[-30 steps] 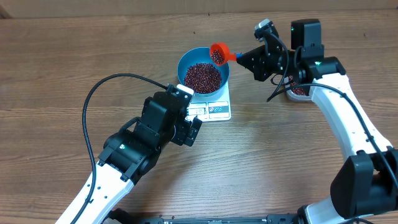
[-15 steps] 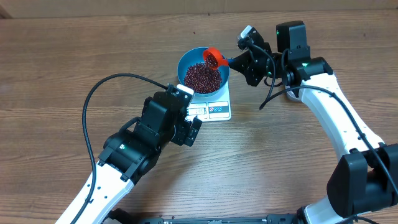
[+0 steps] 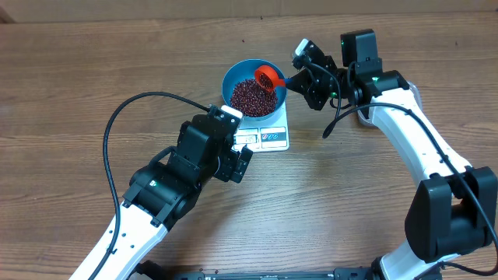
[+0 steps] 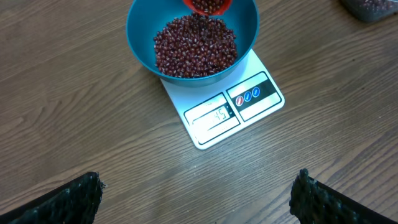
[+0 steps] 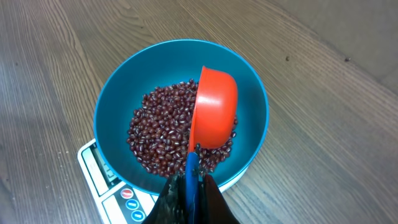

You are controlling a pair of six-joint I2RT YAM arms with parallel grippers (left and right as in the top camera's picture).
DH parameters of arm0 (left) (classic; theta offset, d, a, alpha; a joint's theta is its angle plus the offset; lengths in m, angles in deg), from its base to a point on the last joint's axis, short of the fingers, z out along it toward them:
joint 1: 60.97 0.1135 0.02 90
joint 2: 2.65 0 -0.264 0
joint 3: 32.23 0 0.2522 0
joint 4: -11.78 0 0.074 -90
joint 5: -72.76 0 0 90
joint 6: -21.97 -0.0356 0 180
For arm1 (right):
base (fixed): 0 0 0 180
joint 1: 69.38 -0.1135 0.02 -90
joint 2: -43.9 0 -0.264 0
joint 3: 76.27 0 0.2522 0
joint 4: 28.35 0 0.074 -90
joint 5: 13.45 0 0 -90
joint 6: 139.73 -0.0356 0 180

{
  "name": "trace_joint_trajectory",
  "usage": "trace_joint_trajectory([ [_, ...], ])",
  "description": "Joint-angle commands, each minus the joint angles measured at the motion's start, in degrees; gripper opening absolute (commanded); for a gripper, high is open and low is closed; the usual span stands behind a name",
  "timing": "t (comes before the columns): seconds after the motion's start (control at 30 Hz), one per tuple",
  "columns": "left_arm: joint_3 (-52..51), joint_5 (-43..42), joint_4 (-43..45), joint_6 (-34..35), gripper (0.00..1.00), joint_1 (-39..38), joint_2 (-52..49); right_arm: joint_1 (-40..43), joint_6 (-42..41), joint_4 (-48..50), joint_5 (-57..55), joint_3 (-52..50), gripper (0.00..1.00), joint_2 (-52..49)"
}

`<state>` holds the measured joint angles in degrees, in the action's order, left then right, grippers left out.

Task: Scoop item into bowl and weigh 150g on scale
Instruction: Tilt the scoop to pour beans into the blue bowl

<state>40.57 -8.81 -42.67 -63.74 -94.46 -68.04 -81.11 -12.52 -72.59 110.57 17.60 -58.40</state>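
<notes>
The blue bowl [image 3: 227, 81] stands on the white scale [image 3: 274, 138] and holds a heap of dark red-brown beans [image 3: 250, 98]. My right gripper [image 5: 193, 186] is shut on the blue handle of a red scoop [image 5: 214, 106]. The scoop hangs tipped on its side over the bowl's right half, above the beans [image 5: 155, 134]. The left wrist view shows beans in the scoop's [image 4: 208, 5] mouth over the bowl [image 4: 140, 31]. My left gripper [image 4: 198, 182] is open over bare wood in front of the scale [image 4: 252, 102], holding nothing. The display's digits are blurred.
A clear tub [image 4: 370, 7] with more beans sits to the right of the scale, mostly hidden under my right arm in the overhead view. A black cable [image 3: 117, 124] loops over the table left of my left arm.
My right arm has carried the scoop leftward from the bowl's right rim to over the beans and rolled it onto its side. The left arm has not moved.
</notes>
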Motion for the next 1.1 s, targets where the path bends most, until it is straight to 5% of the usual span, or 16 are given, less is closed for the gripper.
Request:
trace_joint_trajectory([
  [0.0,0.0,0.5,0.1,0.2,0.99,0.2,-0.2,-0.2,2.1,0.9,-0.2,0.6,0.04,0.0],
  [1.07,0.0,0.5,0.1,0.2,0.99,0.2,-0.2,-0.2,2.1,1.7,0.1,0.6,0.04,0.0],
])
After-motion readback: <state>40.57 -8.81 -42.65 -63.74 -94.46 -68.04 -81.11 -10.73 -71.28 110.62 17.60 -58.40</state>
